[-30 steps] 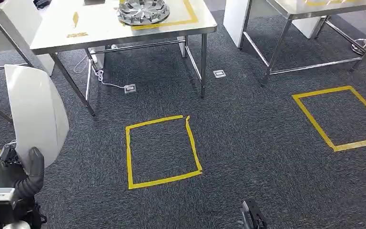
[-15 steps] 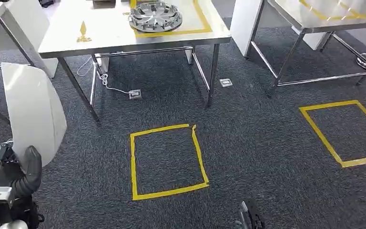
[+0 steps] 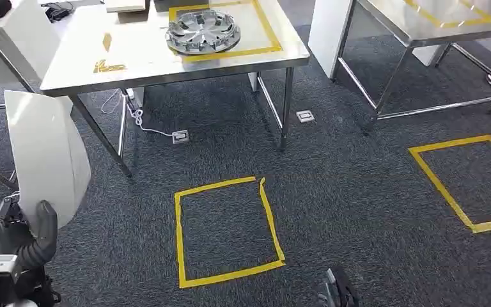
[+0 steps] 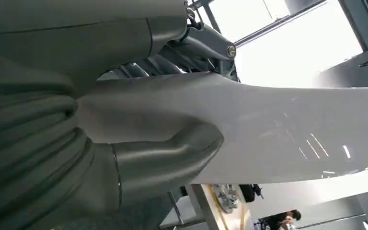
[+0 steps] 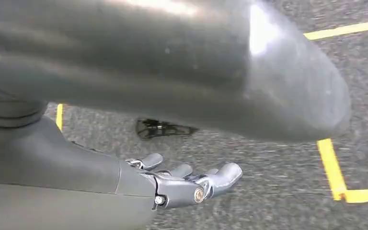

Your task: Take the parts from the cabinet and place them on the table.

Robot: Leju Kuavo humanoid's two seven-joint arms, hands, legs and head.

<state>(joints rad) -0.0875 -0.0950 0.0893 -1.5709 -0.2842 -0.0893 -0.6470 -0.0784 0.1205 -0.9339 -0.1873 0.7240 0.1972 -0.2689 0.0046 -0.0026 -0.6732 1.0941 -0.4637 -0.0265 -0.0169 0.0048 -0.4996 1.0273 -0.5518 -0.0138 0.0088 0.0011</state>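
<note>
A white curved panel (image 3: 48, 153) stands upright at the lower left of the head view, and my left hand (image 3: 22, 240) grips its lower edge. In the left wrist view the thumb (image 4: 172, 153) presses on the panel's (image 4: 278, 129) glossy face. Ahead stands a steel table (image 3: 140, 54) with a yellow tape frame, and a silver wheel cover (image 3: 203, 31) lies inside that frame. My right hand (image 3: 339, 291) hangs low by my side. In the right wrist view its fingers (image 5: 191, 184) are apart, slightly curled and hold nothing.
A yellow tape square (image 3: 227, 230) marks the dark carpet in front of the table, with another (image 3: 467, 179) to the right. A second steel table (image 3: 422, 19) stands at the right. Floor sockets (image 3: 179, 136) and a white cable lie under the near table.
The whole picture has slid downward: the camera has moved toward the table, which now looks nearer. The panel stays in my left hand and the right hand still hangs.
</note>
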